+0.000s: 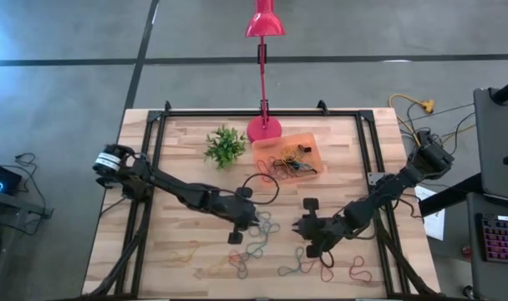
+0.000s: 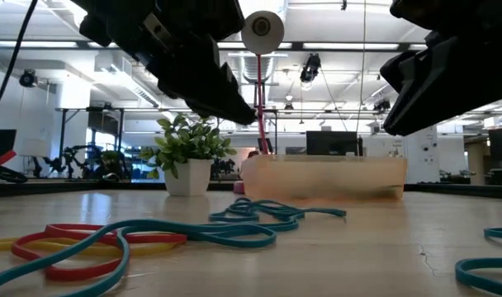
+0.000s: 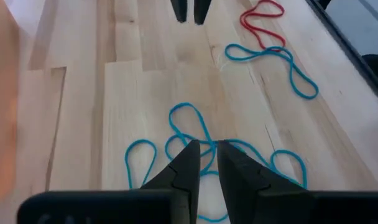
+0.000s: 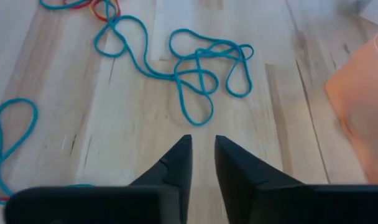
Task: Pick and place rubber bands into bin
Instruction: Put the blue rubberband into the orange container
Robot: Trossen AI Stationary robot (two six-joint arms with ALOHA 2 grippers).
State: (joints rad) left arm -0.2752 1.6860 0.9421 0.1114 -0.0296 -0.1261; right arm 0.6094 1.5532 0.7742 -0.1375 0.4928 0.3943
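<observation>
Loose rubber bands lie flat on the wooden table's near half: a teal tangle (image 1: 266, 226) between my two grippers, more teal (image 1: 294, 269), red (image 1: 357, 267) and orange (image 1: 184, 254) ones nearer the front edge. The orange bin (image 1: 289, 144) stands farther back with several bands inside. My left gripper (image 3: 206, 147) hovers over the teal tangle (image 3: 188, 127), fingers open by a narrow gap. My right gripper (image 4: 202, 144) faces it from the tangle's (image 4: 195, 71) other side, also narrowly open, raised off the table. Neither holds anything.
A small green plant in a white pot (image 1: 225, 146) stands left of the bin, and a pink lamp's round base (image 1: 264, 128) behind it. A black frame (image 1: 154, 142) runs along the table's left, right and far sides. My right gripper's fingers (image 3: 189, 9) show opposite my left one.
</observation>
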